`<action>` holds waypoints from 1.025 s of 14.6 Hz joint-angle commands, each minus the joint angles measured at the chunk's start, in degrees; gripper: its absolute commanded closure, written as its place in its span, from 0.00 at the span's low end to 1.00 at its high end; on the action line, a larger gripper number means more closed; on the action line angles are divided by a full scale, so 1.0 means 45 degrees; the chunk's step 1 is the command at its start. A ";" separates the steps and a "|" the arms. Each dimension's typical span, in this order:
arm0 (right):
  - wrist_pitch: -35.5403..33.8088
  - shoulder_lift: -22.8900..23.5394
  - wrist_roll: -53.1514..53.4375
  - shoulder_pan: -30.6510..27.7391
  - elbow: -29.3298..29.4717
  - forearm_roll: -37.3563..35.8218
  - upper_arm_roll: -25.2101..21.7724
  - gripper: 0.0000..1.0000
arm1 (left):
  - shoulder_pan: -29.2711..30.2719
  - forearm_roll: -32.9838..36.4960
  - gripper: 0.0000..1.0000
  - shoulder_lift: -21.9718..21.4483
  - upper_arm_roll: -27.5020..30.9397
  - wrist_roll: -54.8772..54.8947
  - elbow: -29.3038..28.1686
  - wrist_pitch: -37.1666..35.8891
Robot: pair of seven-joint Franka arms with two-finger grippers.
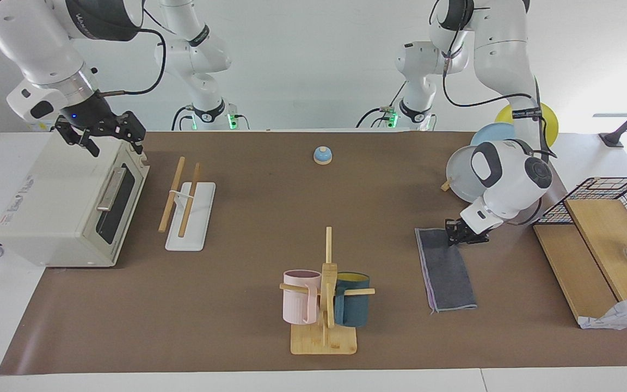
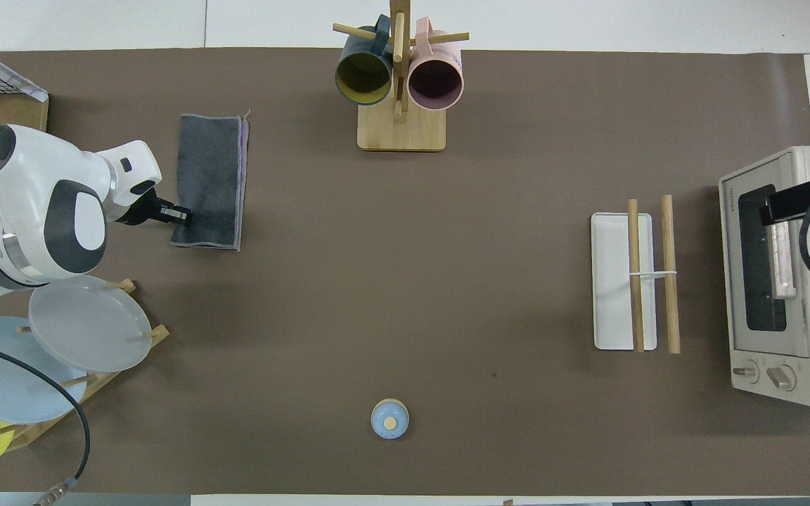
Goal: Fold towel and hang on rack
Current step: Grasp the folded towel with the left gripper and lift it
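Towel of soft cloth, folded into a narrow dark grey strip with a sliver of purple showing along one long edge, lies flat on the brown table mat in the right half of the facing view and at the upper left of the overhead view, toward the left arm's end of the table. At the strip's end nearer the robots the left gripper is down low, its dark fingertips at the cloth's corner; whether they pinch the cloth or only touch it I cannot tell. Well apart, at the left of the facing view, stands the rack of two parallel light wooden rods on a flat white rectangular base, bare of cloth. Just beside it, at the right arm's end, sits a cream toaster oven, and the right gripper hangs above the oven's top edge with its black fingers spread apart and nothing between them. A wooden mug tree with a pink and a teal mug stands low in the centre of the facing view, a small blue bell high in its centre, and round grey and blue plates on a wooden stand lie at the lower left of the overhead view.
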 commanded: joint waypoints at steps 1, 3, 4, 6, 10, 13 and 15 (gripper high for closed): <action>0.0081 -0.0237 -0.0255 -0.0073 -0.0298 0.0127 -0.0001 0.00 | -0.0080 -0.0445 1.00 0.0024 0.0072 0.0100 -0.0044 -0.0117; 0.0062 -0.0237 -0.0255 -0.0073 -0.0298 0.0127 0.0019 0.00 | -0.0080 -0.0660 1.00 -0.0034 0.0072 0.0042 0.0111 -0.0427; 0.0062 -0.0237 -0.0255 -0.0073 -0.0298 0.0127 -0.0001 0.00 | -0.0060 -0.0855 1.00 -0.0093 0.0072 -0.0055 0.0306 -0.0816; 0.0062 -0.0237 -0.0255 -0.0073 -0.0298 0.0127 -0.0001 0.00 | -0.0079 -0.1052 1.00 -0.0287 0.0091 -0.0988 0.0852 -0.1792; 0.0062 -0.0237 -0.0255 -0.0073 -0.0298 0.0127 0.0019 0.00 | -0.0370 -0.1052 1.00 -0.0951 0.0072 -0.3545 0.1809 -0.3355; 0.0062 -0.0237 -0.0255 -0.0073 -0.0298 0.0127 -0.0001 0.00 | -0.1092 -0.1071 1.00 -0.1458 0.0033 -0.6900 0.2883 -0.4664; 0.0043 -0.0257 -0.0236 -0.0112 -0.0317 0.0127 -0.0020 0.00 | -0.1658 -0.1091 1.00 -0.1907 -0.0084 -0.9553 0.3294 -0.5174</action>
